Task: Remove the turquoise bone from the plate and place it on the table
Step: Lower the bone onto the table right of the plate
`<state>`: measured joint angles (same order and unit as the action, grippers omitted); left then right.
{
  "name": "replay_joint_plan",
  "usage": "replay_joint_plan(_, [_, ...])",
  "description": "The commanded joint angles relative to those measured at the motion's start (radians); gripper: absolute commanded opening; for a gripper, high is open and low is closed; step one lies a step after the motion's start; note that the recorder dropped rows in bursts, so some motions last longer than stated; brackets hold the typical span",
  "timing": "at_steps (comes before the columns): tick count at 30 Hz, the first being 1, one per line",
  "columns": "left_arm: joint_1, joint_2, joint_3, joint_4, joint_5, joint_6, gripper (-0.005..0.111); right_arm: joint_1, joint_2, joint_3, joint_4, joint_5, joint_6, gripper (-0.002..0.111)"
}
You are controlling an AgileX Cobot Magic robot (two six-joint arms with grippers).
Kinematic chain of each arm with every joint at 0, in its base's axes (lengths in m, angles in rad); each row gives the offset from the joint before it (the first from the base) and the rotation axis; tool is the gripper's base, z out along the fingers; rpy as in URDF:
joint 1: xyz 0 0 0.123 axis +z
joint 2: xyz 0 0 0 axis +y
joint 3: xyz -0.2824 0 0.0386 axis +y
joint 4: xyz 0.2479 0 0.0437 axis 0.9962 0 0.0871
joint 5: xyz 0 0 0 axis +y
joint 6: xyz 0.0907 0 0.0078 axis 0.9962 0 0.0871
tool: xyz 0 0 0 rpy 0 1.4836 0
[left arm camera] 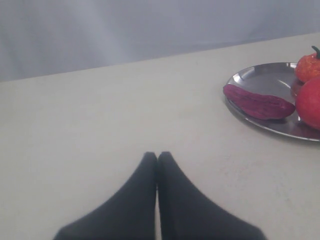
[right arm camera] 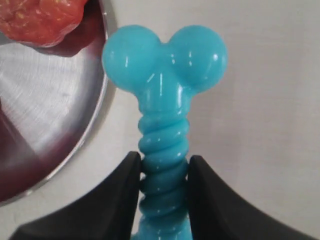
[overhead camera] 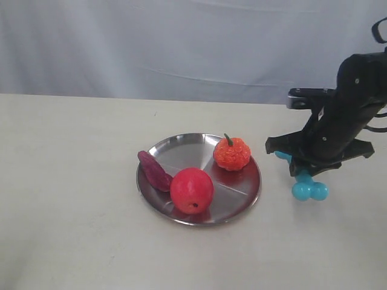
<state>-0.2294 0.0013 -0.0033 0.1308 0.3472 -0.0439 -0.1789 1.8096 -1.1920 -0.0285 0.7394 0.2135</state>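
The turquoise bone (overhead camera: 308,188) is off the plate, to its right over the table (overhead camera: 72,229), with my right gripper (overhead camera: 300,169) shut on its ribbed shaft. In the right wrist view both black fingers press the shaft of the bone (right arm camera: 164,105), and its knobbed end points away from my right gripper (right arm camera: 164,167). The steel plate (overhead camera: 181,148) sits at the table's middle; its rim (right arm camera: 95,110) lies just beside the bone. My left gripper (left arm camera: 157,156) is shut on nothing, hovering over bare tabletop to the left of the plate (left arm camera: 260,75). I cannot tell whether the bone touches the table.
On the plate lie a red ball (overhead camera: 191,190), an orange pumpkin toy (overhead camera: 231,153) and a purple sweet-potato-shaped toy (overhead camera: 155,171). A grey cloth backdrop (overhead camera: 181,48) closes off the far side of the table.
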Motion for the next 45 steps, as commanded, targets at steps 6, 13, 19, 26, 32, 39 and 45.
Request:
replay_joint_plan(6, [-0.002,-0.001,0.003,0.001,-0.001,0.000,0.000,-0.016,0.110,-0.007,0.002,-0.146,0.007,-0.001])
replay_joint_plan(13, [-0.002,-0.001,0.003,0.001,-0.001,0.000,0.000,-0.041,0.144,-0.007,-0.027,-0.173,-0.004,-0.001])
replay_joint_plan(19, [-0.002,-0.001,0.003,0.001,-0.001,0.000,0.000,-0.041,0.165,-0.007,-0.044,-0.189,-0.004,-0.001])
replay_joint_plan(26, [-0.002,-0.001,0.003,0.001,-0.001,0.000,0.000,-0.039,0.183,-0.007,-0.025,-0.195,-0.004,-0.001])
replay_joint_plan(32, [-0.002,-0.001,0.003,0.001,-0.001,0.000,0.000,-0.039,0.185,-0.007,-0.025,-0.192,-0.004,-0.001])
replay_joint_plan(39, [-0.002,-0.001,0.003,0.001,-0.001,0.000,0.000,-0.039,0.187,-0.007,-0.023,-0.181,-0.004,-0.001])
replay_joint_plan(45, [-0.002,-0.001,0.003,0.001,-0.001,0.000,0.000,-0.039,0.187,-0.007,-0.021,-0.181,-0.004,-0.001])
